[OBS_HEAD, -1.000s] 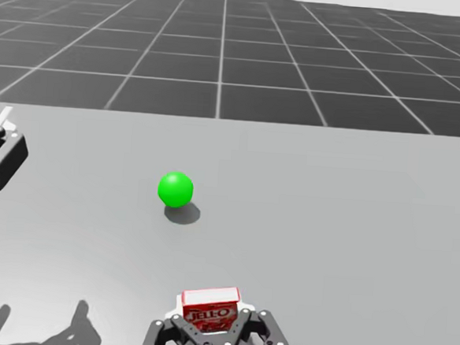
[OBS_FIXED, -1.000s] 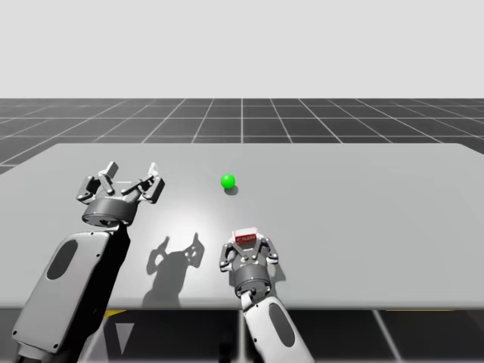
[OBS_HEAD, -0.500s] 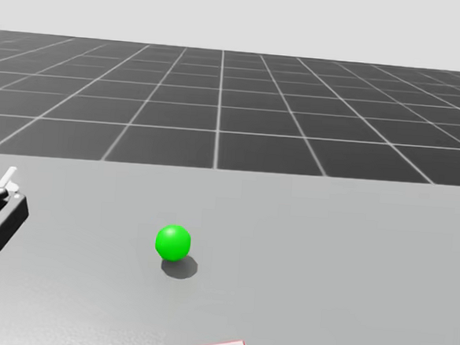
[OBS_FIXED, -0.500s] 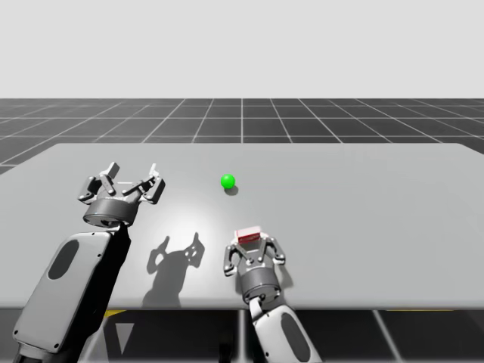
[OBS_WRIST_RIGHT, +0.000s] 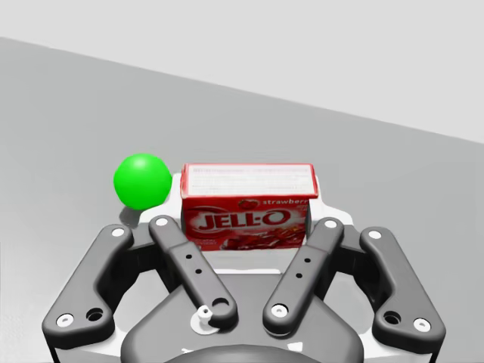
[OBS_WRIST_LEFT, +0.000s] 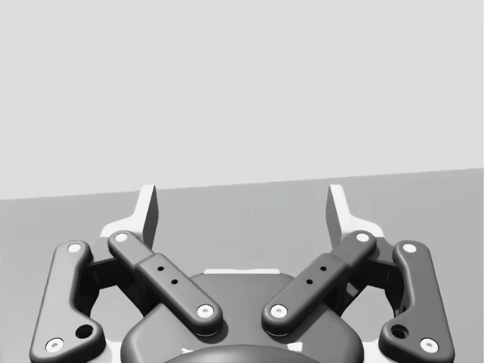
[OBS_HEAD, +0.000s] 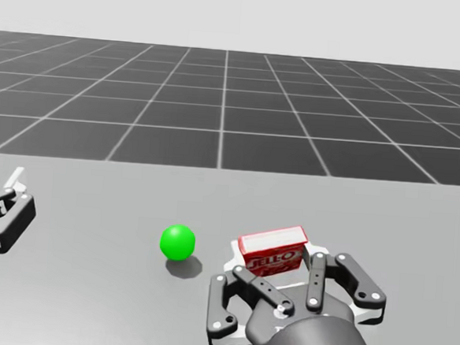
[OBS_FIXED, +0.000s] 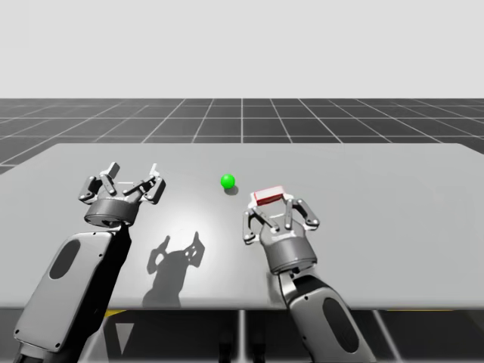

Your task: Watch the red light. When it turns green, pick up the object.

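Pinching a small red box (OBS_WRIST_RIGHT: 246,219) by its short ends, my right fingers (OBS_WRIST_RIGHT: 306,261) hold it seemingly just clear of the grey surface (OBS_FIXED: 378,197), near the green light (OBS_WRIST_RIGHT: 141,181). The box is probably light, stiff cardboard that could crush, so a gentle grip on the flat ends suits it. My left fingers (OBS_WRIST_LEFT: 147,215) are spread and hold nothing.

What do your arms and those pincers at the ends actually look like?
My left pincer and right pincer match: dark grey jointed bars dotted with pale round pins, two white fingertips, on a round grey base. My left forearm and right forearm are smooth light grey shells, each with a dark oval panel.
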Controlling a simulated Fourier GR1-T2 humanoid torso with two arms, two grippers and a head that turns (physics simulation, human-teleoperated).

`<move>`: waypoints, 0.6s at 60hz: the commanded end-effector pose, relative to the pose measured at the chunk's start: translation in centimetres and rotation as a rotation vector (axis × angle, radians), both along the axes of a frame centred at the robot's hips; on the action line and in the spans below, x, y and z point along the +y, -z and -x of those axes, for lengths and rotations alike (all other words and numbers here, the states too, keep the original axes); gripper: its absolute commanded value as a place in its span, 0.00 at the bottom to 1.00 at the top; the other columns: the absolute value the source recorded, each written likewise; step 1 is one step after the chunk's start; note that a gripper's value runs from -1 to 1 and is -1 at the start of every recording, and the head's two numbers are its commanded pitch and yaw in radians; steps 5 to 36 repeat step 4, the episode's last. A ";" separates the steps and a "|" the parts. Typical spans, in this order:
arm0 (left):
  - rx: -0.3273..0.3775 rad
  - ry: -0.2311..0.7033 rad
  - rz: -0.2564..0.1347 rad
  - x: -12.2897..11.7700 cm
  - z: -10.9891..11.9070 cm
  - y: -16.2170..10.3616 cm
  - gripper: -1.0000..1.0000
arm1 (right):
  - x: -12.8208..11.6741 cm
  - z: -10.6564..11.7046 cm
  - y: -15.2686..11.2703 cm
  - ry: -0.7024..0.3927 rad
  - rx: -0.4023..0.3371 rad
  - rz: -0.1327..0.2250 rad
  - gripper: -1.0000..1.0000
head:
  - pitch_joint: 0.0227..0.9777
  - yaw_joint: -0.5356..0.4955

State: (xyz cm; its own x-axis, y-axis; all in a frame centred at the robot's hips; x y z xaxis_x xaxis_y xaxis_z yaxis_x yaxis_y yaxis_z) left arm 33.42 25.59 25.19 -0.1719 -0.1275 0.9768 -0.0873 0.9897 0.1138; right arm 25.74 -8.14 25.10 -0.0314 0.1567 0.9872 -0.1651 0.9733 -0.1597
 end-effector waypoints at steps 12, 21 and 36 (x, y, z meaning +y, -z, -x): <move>-0.001 -0.004 -0.003 0.0 0.0 0.0 0.00 | -4.2 -2.5 -6.7 0.138 -0.229 -0.025 1.00 | 0.46 0.49; -0.001 -0.004 -0.003 0.0 0.0 0.0 0.00 | -4.2 -2.5 -6.7 0.138 -0.229 -0.025 1.00 | 0.46 0.49; -0.001 -0.004 -0.003 0.0 0.0 0.0 0.00 | -4.2 -2.5 -6.7 0.138 -0.229 -0.025 1.00 | 0.46 0.49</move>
